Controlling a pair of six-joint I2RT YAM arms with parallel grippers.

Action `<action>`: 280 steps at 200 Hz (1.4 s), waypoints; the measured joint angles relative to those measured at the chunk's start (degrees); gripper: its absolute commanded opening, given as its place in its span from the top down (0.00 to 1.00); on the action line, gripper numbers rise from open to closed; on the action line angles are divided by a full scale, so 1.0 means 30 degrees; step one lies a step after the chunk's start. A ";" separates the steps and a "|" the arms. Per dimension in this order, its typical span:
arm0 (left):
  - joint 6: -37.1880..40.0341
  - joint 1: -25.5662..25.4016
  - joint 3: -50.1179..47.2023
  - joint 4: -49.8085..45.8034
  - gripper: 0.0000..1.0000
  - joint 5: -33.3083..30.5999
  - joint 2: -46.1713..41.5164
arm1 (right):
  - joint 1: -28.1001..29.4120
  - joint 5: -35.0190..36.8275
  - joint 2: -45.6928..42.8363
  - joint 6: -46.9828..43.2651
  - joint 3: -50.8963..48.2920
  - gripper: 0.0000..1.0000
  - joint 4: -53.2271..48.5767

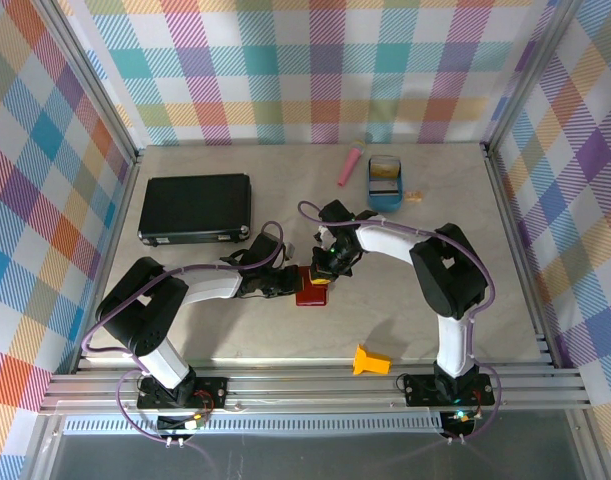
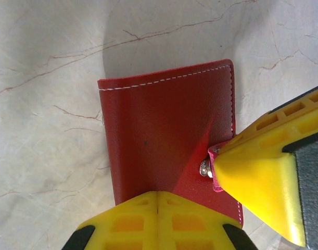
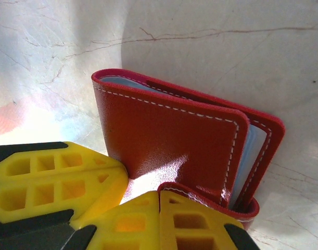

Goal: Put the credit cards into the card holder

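Pinching card holder [image 3: 169,135] tab [image 3: 211,195], seemingly: right tool [image 3: 159,197].

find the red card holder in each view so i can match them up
Top external: card holder near centre, below-right of the black case.
Left wrist: card holder at centre, closed, cover up.
Right wrist: card holder at centre, grey-blue pockets showing at its edge.
Shared landmark: its closing tab, pinched by the right tool.
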 measured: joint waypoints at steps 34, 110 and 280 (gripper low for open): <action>0.0000 0.0000 0.0000 0.0007 1.00 0.0007 0.0000 | 0.0138 0.0546 0.0051 0.0000 0.0306 1.00 -0.0415; 0.0000 0.0000 0.0000 0.0007 1.00 0.0015 0.0000 | 0.0393 0.1297 0.0109 -0.0007 0.0576 1.00 -0.0845; 0.0430 0.0000 -0.0248 0.0015 0.83 -0.0823 -0.3126 | 0.0495 0.1297 0.0357 0.0299 0.0670 1.00 -0.0750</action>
